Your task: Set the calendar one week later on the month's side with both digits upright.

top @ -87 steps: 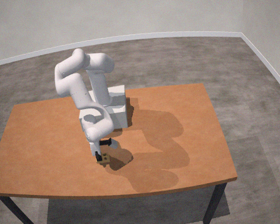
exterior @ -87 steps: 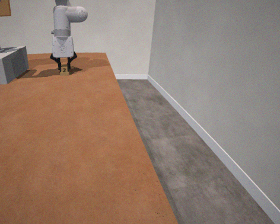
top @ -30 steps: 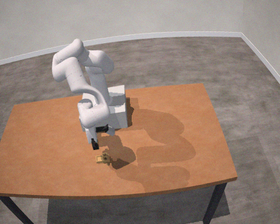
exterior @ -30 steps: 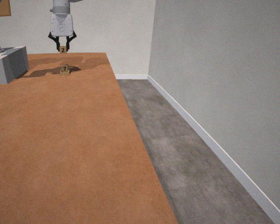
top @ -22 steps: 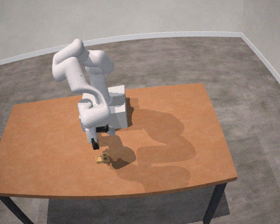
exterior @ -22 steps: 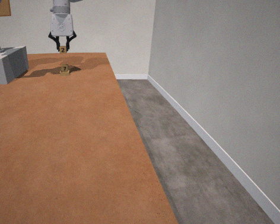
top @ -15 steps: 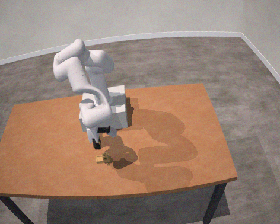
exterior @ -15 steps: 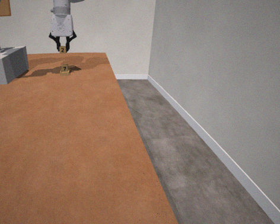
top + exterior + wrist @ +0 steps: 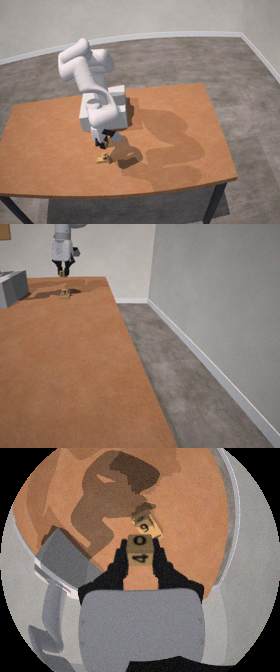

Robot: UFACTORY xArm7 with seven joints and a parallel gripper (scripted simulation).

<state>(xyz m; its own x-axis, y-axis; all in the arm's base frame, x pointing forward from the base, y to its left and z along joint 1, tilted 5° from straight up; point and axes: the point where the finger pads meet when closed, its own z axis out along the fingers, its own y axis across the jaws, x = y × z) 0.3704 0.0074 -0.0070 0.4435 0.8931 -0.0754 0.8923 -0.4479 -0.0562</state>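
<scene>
My gripper (image 9: 101, 144) (image 9: 63, 273) (image 9: 140, 546) is shut on a wooden cube (image 9: 61, 274) (image 9: 140, 552), held in the air above the table. This cube shows a 2 toward the exterior camera; the wrist view shows its 0 and a sideways 4. The small wooden tray (image 9: 102, 162) (image 9: 64, 297) (image 9: 160, 532) lies on the table, lower than the gripper and apart from it. The other cube (image 9: 105, 156) (image 9: 64, 293) (image 9: 144, 527) stands in the tray, at its right end in the top view. It shows a 7 toward the exterior camera and a 6 or 9 on top.
The robot's grey base block (image 9: 89, 120) (image 9: 19, 287) (image 9: 65, 558) stands on the table behind the gripper in the top view. The wooden table (image 9: 53, 166) (image 9: 74, 357) carries the arm's dark shadow beside the tray. The table's front edge lies beyond the tray.
</scene>
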